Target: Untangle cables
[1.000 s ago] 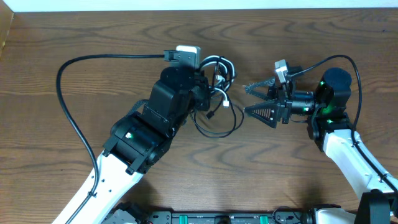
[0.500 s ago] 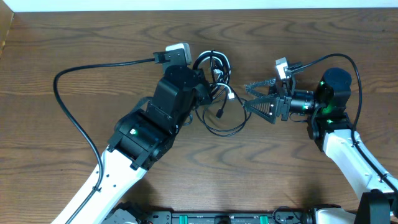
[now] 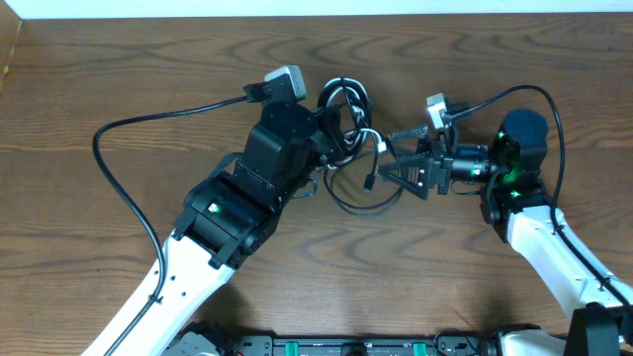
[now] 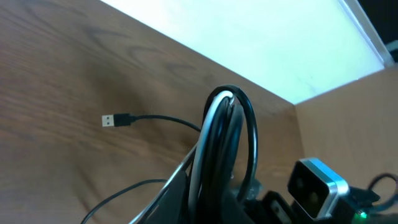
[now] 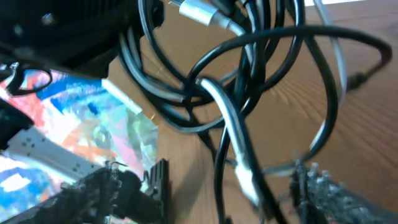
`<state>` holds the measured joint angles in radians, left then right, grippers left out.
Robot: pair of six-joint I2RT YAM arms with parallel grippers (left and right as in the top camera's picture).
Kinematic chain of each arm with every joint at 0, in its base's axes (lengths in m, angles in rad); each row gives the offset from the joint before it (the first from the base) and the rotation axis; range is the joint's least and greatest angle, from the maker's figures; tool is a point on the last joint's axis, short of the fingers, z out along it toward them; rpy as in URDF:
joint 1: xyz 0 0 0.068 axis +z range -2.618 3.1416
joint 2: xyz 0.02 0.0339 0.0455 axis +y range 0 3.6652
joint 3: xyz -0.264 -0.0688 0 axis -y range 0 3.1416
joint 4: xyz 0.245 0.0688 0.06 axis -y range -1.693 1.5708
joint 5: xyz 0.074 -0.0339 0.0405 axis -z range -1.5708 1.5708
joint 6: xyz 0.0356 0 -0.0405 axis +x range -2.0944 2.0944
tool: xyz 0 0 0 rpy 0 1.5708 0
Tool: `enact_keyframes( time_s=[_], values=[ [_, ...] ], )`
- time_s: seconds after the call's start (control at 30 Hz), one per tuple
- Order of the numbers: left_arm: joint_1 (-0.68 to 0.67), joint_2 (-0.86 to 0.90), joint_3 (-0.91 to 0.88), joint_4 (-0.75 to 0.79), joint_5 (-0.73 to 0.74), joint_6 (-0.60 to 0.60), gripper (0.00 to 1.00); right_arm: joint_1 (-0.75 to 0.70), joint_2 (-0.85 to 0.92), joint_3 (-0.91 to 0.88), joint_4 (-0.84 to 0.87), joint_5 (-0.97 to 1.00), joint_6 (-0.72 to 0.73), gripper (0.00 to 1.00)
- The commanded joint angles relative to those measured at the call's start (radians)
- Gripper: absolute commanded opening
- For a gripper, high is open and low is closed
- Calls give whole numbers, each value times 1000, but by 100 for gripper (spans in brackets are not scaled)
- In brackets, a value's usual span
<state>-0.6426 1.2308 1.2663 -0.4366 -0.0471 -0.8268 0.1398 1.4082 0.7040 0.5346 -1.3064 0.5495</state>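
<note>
Black cables point(image 4: 214, 146) pinched in left end effector point(image 3: 334, 127); USB plug point(image 4: 111, 120) clearest from left wrist; right end effector point(image 3: 394, 155) spread.

Dark brown wood-grain table point(image 3: 89, 59). A loose loop of thin black cables point(image 3: 358, 206) hangs from the left end effector above it near the middle, one end carrying a small plug point(image 3: 369, 182).

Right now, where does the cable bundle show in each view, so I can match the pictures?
Overhead: the cable bundle is just above the centre of the picture.
Left wrist: the bundle stands as an upright coil, centre to lower centre.
Right wrist: the bundle fills the upper half, very close.
Shared landmark: the white strand running through the black loops, seen in all three views.
</note>
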Motion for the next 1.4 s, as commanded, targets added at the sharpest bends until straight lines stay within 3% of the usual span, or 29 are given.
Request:
enact_keyframes(
  time_s=[0.0,0.17,0.3,0.47,0.7,1.03,1.23,1.37],
  values=[
    [2,4,13,14,100,-21,8,14,-10,0,-2,51,-24,84],
    [2,4,13,15,145,-17,8,20,-10,0,-3,53,-32,57],
    [2,4,13,14,140,52,8,21,-10,0,-5,76,-35,22],
    [3,4,13,11,98,225,8,2,-10,0,-30,74,-35,1],
    [3,4,13,-45,-50,367,7,-65,-10,0,-113,73,-35,1],
    [3,4,13,-86,-100,367,8,-88,-10,0,-150,66,-50,2],
    [3,4,13,-86,-100,367,8,-88,-10,0,-155,66,-50,9],
    [2,4,13,-87,-88,359,8,-88,-10,0,-152,66,-50,7]
  ],
)
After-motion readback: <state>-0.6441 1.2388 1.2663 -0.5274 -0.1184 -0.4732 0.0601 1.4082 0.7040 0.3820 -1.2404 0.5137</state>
